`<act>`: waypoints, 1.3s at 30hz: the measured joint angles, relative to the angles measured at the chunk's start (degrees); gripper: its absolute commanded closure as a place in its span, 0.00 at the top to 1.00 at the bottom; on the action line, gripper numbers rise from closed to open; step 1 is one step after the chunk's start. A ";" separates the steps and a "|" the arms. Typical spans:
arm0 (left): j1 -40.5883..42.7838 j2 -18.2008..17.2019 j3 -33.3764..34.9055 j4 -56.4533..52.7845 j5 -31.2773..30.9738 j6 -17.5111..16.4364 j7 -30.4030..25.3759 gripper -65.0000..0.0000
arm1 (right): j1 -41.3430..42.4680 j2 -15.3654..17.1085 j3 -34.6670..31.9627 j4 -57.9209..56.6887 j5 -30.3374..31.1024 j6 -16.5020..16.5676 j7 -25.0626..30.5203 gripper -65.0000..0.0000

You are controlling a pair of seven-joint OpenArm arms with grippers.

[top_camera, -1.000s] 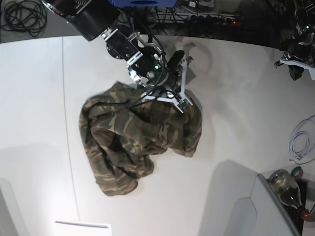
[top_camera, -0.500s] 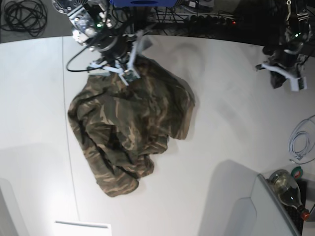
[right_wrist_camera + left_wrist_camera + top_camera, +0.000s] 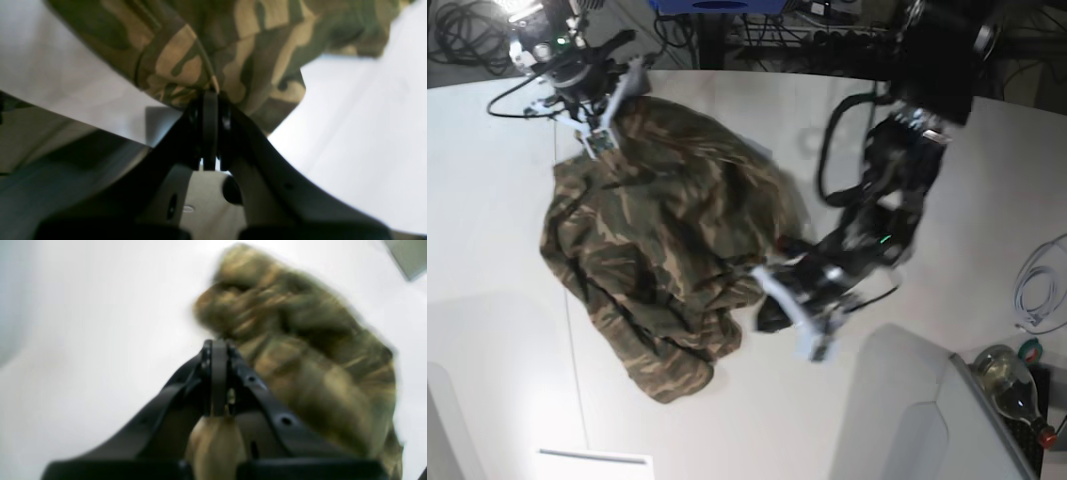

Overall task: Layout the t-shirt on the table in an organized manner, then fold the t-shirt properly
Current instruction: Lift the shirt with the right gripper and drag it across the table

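Observation:
The camouflage t-shirt (image 3: pixel 667 230) lies crumpled on the white table (image 3: pixel 947 200), left of the middle. My right gripper (image 3: pixel 599 130) is at the shirt's far left corner and is shut on a fold of its cloth; the right wrist view shows the shut tips (image 3: pixel 210 95) pinching camouflage cloth (image 3: pixel 233 40) near the table's edge (image 3: pixel 100 113). My left gripper (image 3: pixel 777 300) hovers low at the shirt's right lower edge. In the blurred left wrist view its tips (image 3: pixel 217 345) are shut with nothing seen between them, and the shirt (image 3: pixel 300 340) lies just beyond.
A glass bottle (image 3: pixel 1012 385) and a white cable (image 3: pixel 1037 290) are at the right edge. A grey boxy shape (image 3: pixel 927 420) stands at the near right. Black cables (image 3: pixel 477 30) lie off the table at the far left.
My right gripper has pulled the shirt's corner left and toward the far edge, spreading the cloth. My left arm has swung from the far right edge in to the shirt's right side.

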 measured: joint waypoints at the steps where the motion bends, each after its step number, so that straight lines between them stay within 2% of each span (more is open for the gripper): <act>1: -2.75 1.36 3.06 -3.58 -0.15 0.02 0.00 0.00 | -0.37 0.70 0.63 0.00 0.00 0.00 0.04 0.00; 4: -10.54 5.99 11.43 -16.35 0.04 0.13 -0.28 0.00 | -1.38 1.81 2.73 0.00 0.11 0.02 0.22 0.00; 5: -13.00 7.50 14.34 -21.16 1.11 -0.02 -1.99 0.00 | -1.64 1.62 3.82 0.00 0.13 0.00 0.13 0.00; 8: -17.88 13.75 20.39 -36.96 8.92 0.17 -14.25 0.00 | -1.68 1.51 7.80 -0.11 0.26 0.09 -0.17 0.00; 10: -18.75 17.35 20.65 -46.34 14.08 0.24 -19.04 0.00 | -1.62 1.62 11.37 -0.28 0.31 0.11 0.26 0.00; 11: -18.60 18.53 20.35 -49.99 16.20 1.92 -20.20 0.00 | -1.55 1.75 13.29 -0.81 0.04 0.15 0.15 0.00; 12: -18.08 18.73 20.09 -51.82 18.36 3.45 -21.03 0.00 | -1.29 1.70 15.37 -1.68 0.20 1.18 0.24 0.00; 14: -17.18 17.77 19.56 -51.71 19.82 5.73 -23.08 0.00 | 0.52 1.75 19.34 -4.92 0.35 6.25 -0.52 0.00; 16: -16.76 16.46 19.43 -49.27 20.65 8.04 -21.33 0.00 | 4.72 1.27 23.82 -9.90 0.13 12.07 -0.46 0.00; 17: -15.98 15.21 19.26 -47.15 20.74 8.00 -21.55 0.00 | 7.56 1.14 25.86 -12.83 0.33 15.15 -0.20 0.00; 21: -8.81 10.08 17.59 -33.86 20.55 10.93 -12.68 0.00 | 17.44 2.27 29.29 -23.32 -1.42 20.33 0.17 0.00; 23: -4.50 7.96 15.41 -25.33 20.52 12.83 -7.43 0.00 | 22.25 3.30 28.24 -28.59 -3.91 22.56 0.52 0.00; 26: 0.02 6.95 11.26 -14.38 21.03 15.30 -3.72 0.00 | 30.34 3.58 25.90 -34.64 -9.81 22.67 0.13 0.00; 30: 4.20 7.52 8.11 -7.10 20.98 15.56 -1.18 0.00 | 40.61 3.04 21.70 -43.28 -12.33 23.34 4.35 0.01; 33: 6.71 10.56 7.52 -7.04 20.87 15.82 1.09 0.00 | 48.81 2.82 21.53 -50.58 -14.36 23.37 6.73 0.01; 35: 6.97 11.65 8.09 -4.70 20.11 15.12 1.40 0.00 | 51.95 3.15 21.62 -51.28 -14.36 23.28 6.99 0.03; 37: 7.54 11.72 6.84 1.01 20.17 14.86 1.01 0.00 | 52.41 3.50 22.56 -49.24 -14.25 23.19 7.02 0.14; 39: 9.66 9.88 1.33 8.39 20.00 14.38 2.78 0.00 | 49.33 2.40 28.59 -43.12 -13.86 23.21 3.04 0.33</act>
